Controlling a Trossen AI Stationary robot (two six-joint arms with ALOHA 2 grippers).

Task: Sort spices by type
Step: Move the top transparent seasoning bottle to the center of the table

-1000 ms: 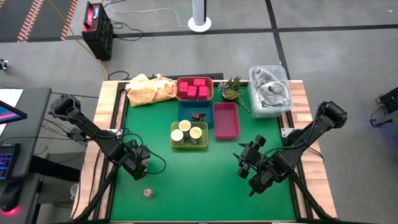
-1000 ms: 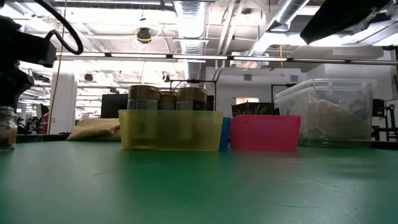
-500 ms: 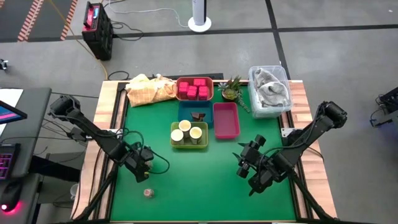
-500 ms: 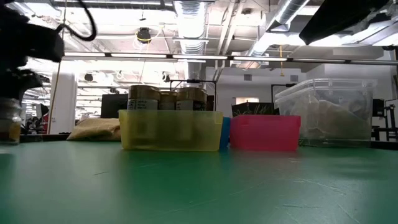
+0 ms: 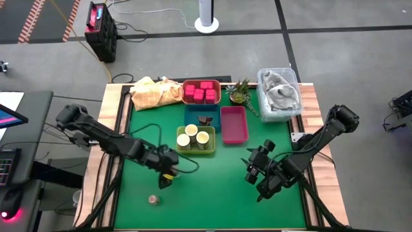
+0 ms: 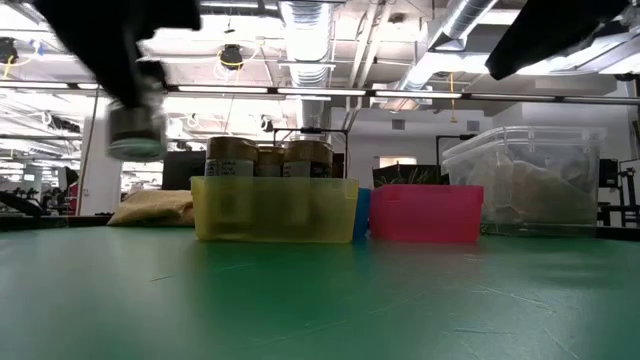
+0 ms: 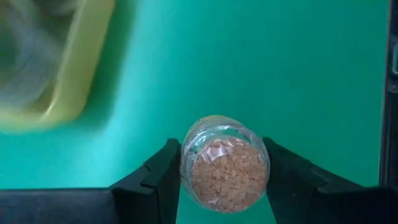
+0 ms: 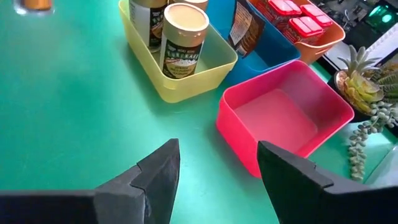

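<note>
My left gripper [image 5: 166, 170] is shut on a tiny clear jar of brownish grains [image 7: 224, 165], which hangs blurred above the table in the low view [image 6: 135, 128], left of the yellow-green tray [image 5: 196, 148]. That tray holds three cream-topped jars [image 5: 193, 135]. A second tiny jar [image 5: 153, 200] stands on its base on the green mat near the front. Pink packets [image 5: 201, 90] lie in the red tray, and a dark brown piece [image 5: 205, 120] in the blue tray. My right gripper [image 5: 254, 169] stands open over the mat, right of centre, with nothing between its fingers [image 8: 158, 171]. My left gripper pinches the tiny jar by its round side wall [image 7: 186, 163] between its two fingers [image 7: 160, 177], one on each side. The fingers slant downward, coming from the table's left. The jar is lifted clear of the table.
An empty pink tray [image 5: 234, 124] stands right of the blue one. At the back lie a yellow cloth [image 5: 154, 92], a small potted plant [image 5: 239, 92] and a clear bin [image 5: 279, 93]. Bare green mat lies between the two grippers.
My left gripper has taken the tiny jar from the mat near the table's left edge, risen with it and swung toward the right, toward the yellow-green tray. The jar, which stood on the mat, now hangs clear of it.
</note>
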